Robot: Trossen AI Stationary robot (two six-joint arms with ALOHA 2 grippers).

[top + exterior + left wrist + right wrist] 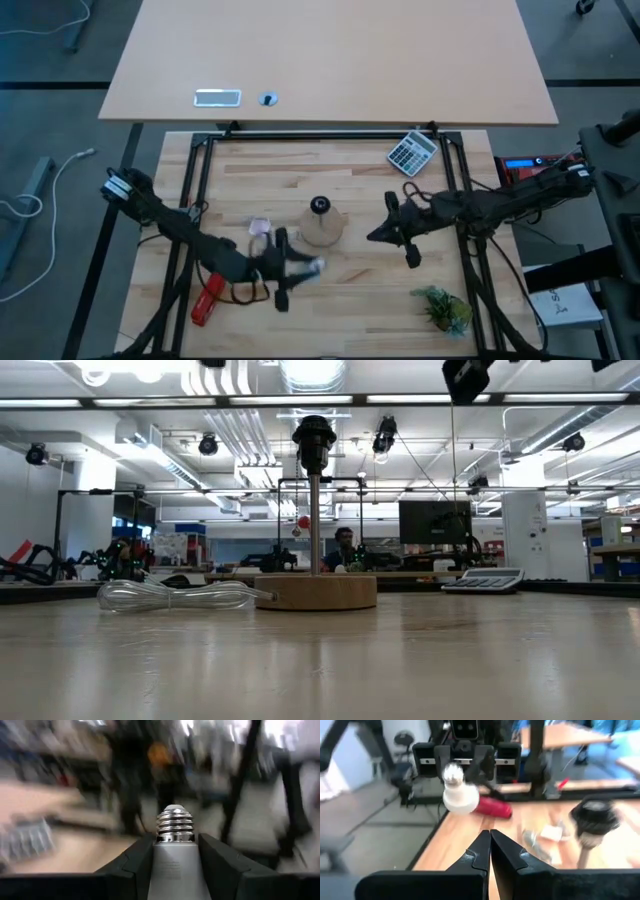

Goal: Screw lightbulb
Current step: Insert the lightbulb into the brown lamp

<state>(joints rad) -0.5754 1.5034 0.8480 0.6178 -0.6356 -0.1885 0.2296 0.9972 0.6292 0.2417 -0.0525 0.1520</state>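
The left gripper (175, 857) clamps the lightbulb (174, 852), threaded end outward, near the wooden lamp base (322, 229). Misalignment with the black socket (319, 206) risks cross-threading. The right gripper (490, 851) waits closed, empty.

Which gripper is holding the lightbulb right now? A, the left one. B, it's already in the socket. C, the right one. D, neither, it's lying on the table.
A: the left gripper clamps the lightbulb between its fingers, screw end pointing outward, while the right gripper is shut and empty.

Lightbulb (315, 265) in left claw (303, 266), beside disc (322, 229)
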